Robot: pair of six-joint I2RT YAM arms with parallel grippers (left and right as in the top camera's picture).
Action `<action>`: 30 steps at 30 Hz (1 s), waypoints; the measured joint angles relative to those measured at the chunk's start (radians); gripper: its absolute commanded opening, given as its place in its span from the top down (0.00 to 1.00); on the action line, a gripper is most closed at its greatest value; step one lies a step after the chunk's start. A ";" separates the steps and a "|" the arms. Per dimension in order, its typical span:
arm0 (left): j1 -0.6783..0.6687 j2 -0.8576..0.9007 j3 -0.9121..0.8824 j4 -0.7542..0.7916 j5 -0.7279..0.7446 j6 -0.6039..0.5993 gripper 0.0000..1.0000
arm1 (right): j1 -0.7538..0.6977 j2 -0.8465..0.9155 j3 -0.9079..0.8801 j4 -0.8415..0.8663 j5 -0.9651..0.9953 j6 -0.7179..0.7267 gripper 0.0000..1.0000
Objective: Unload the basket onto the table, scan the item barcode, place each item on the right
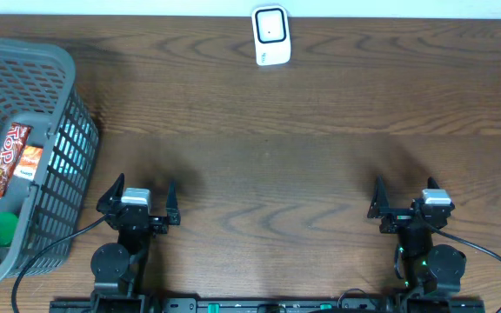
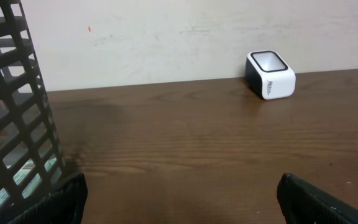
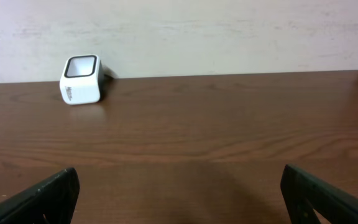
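A white barcode scanner [image 1: 270, 35] with a dark window stands at the table's far edge; it also shows in the left wrist view [image 2: 270, 74] and the right wrist view [image 3: 81, 79]. A grey mesh basket [image 1: 59, 113] at the left holds a red candy bar [image 1: 7, 159] and a green-capped item [image 1: 1, 228]. My left gripper [image 1: 138, 199] is open and empty near the front edge, just right of the basket. My right gripper [image 1: 407, 198] is open and empty at the front right. Both are far from the scanner.
The basket wall [image 2: 11, 112] fills the left of the left wrist view. A pale wall runs behind the table's far edge. Bare wooden table [image 1: 268, 165] lies between the grippers and the scanner.
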 measured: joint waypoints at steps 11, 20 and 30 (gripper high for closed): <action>0.000 0.000 0.000 0.000 -0.004 0.003 0.02 | 0.000 0.000 0.000 0.000 0.000 0.000 0.01; 0.000 0.000 0.000 -0.003 -0.023 0.018 0.02 | 0.000 0.000 0.000 0.000 0.000 0.000 0.01; 0.000 0.000 0.000 -0.003 -0.024 0.023 0.02 | 0.000 0.000 0.000 0.000 0.000 0.000 0.01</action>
